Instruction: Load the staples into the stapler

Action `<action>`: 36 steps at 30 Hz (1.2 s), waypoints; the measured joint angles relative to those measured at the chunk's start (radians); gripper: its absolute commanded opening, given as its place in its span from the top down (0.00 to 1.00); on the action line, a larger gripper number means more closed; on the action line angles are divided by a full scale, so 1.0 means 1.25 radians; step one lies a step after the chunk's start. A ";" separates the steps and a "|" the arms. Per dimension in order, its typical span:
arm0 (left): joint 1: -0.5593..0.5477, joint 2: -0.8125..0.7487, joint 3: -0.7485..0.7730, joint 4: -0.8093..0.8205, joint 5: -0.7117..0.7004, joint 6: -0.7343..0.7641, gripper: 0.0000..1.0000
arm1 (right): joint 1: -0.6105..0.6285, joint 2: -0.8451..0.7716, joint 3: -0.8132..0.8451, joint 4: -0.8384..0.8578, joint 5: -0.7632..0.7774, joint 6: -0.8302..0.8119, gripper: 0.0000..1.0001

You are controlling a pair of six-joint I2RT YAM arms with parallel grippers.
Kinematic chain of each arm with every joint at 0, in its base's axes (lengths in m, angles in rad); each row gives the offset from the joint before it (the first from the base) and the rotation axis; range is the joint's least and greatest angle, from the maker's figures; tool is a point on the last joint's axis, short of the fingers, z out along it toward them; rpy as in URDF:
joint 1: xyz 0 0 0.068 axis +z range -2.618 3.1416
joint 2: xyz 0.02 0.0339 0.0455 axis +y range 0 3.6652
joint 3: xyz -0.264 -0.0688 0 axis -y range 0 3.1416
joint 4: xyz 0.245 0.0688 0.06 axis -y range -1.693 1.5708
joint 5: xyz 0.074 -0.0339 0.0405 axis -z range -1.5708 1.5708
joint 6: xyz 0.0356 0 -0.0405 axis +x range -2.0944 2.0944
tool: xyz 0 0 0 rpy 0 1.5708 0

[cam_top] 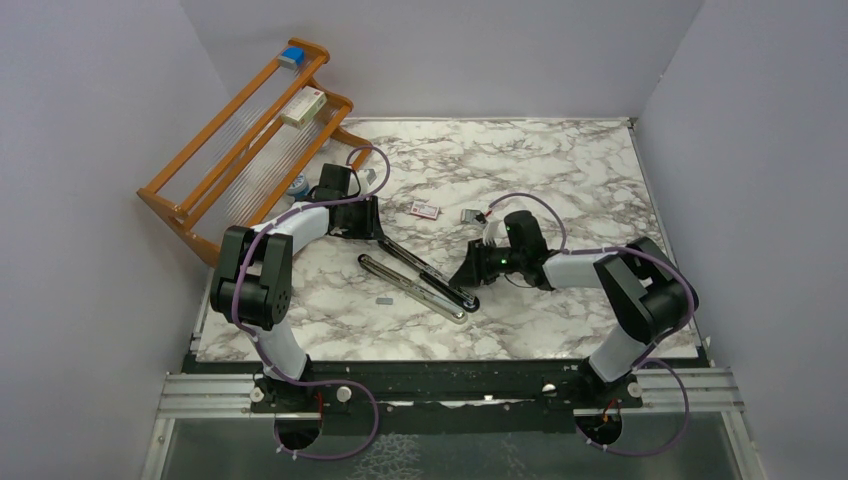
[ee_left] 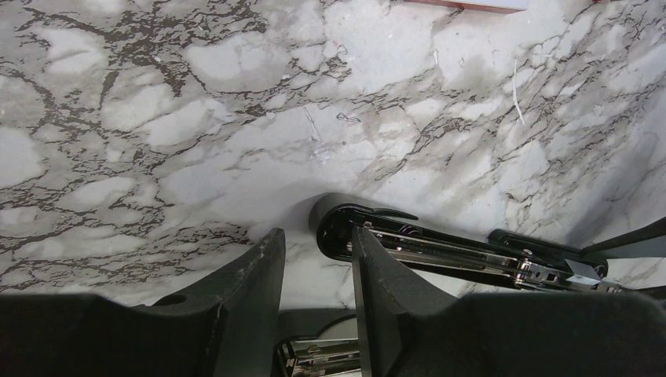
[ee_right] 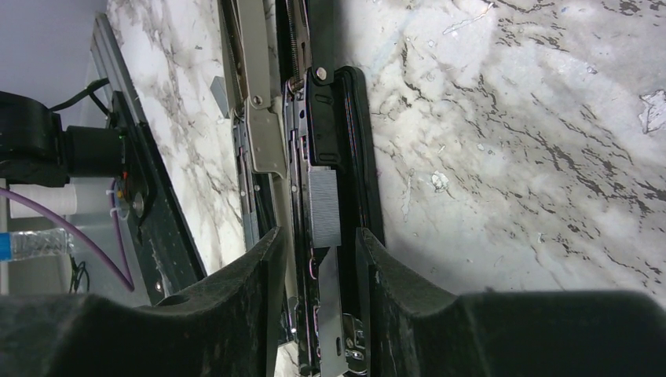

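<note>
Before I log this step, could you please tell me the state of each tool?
Left tool: narrow gap, beside the stapler; grip cannot be told.
Right tool: narrow gap over the staples in the stapler; grip cannot be told.

Packet [ee_left: 463,4] cut by top edge (left wrist), 1 grey speck [cam_top: 384,298] too small

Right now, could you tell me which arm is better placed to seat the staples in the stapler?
The right arm, probably: the right gripper straddles the open stapler just where the staples lie on its rail. The left gripper sits off the stapler's rounded end, with nothing between its jaws.
</note>
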 measured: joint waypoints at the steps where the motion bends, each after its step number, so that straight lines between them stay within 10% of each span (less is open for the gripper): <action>1: 0.000 0.000 0.000 0.000 0.000 0.000 0.61 | 0.000 0.002 0.000 0.002 -0.002 0.002 0.62; 36: 0.000 0.000 0.000 0.000 0.000 0.000 0.60 | -0.007 -0.062 0.000 -0.005 -0.003 -0.038 0.85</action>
